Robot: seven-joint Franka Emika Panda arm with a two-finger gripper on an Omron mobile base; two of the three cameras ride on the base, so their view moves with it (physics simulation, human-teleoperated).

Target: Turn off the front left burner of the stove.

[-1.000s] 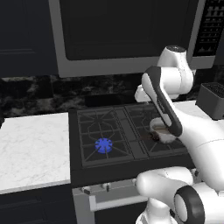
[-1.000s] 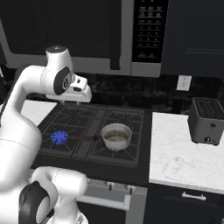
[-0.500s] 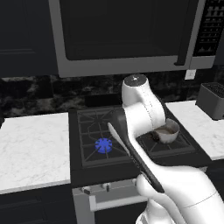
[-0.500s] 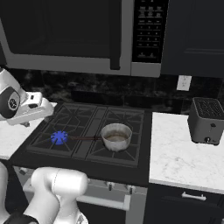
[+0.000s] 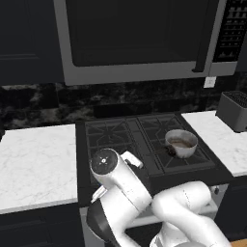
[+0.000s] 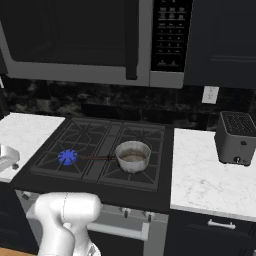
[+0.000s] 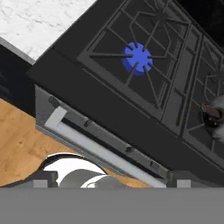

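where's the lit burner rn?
The front left burner, blue flame showing, sits at the stove's front left in the right base view, just left of the small pot; in the hand view it's upper centre.

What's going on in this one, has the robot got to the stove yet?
Yes. The front left burner of the stove is lit, its blue flame showing. A small pot sits on the front right grate. The hand view looks down along the stove's silver front, where the knobs and bar handle run. The arm is bent low in front of the stove, touching nothing.
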